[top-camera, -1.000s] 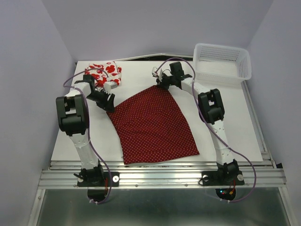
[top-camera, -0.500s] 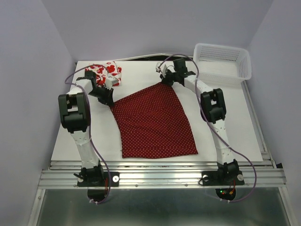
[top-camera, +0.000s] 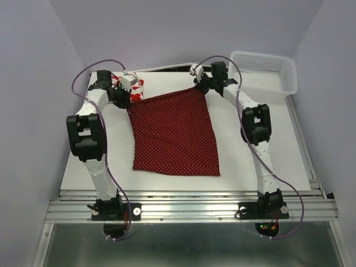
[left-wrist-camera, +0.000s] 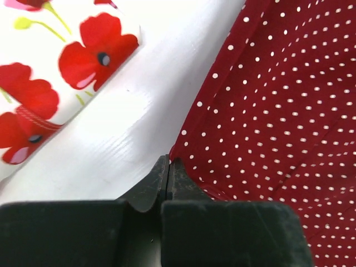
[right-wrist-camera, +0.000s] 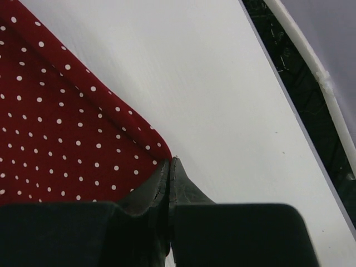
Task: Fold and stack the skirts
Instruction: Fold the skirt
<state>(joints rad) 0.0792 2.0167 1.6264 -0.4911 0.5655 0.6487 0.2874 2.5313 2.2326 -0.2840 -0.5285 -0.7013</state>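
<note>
— So, where does the job stand?

— From the big things down: the white counter (top-camera: pixel 233 150) carries the dark red dotted skirt (top-camera: pixel 175 133), its top edge held up off the counter and the rest spread across the middle of the top view, from upper centre down towards the lower edge. The white lattice basket (top-camera: pixel 264 75) sits at the upper right, well apart from it. The floral skirt (left-wrist-camera: pixel 39 100) is a small bundle at the upper left, near the dotted one's corner, with bare counter showing between them. I'd call the floral one folded, so the dotted one is the step in hand, and its fold hasn't begun.

— Which way does it lie?

— Its length runs top to bottom of the frame, leaning slightly right lower down. The narrower edge, the waist I'd guess, is at the top, and the wider hem is at the bottom.

— And the grippers?

— My left gripper (left-wrist-camera: pixel 168 161) is clamped on the upper-left corner and my right gripper (right-wrist-camera: pixel 169 161) on the upper-right corner. In both wrist views the cloth edge runs right into the closed tips.

— Next?

— I'd keep both corners raised together, level, and carry them on toward the top of the frame, drawing the skirt along the counter. An uneven lift would likely skew the fold.
</note>
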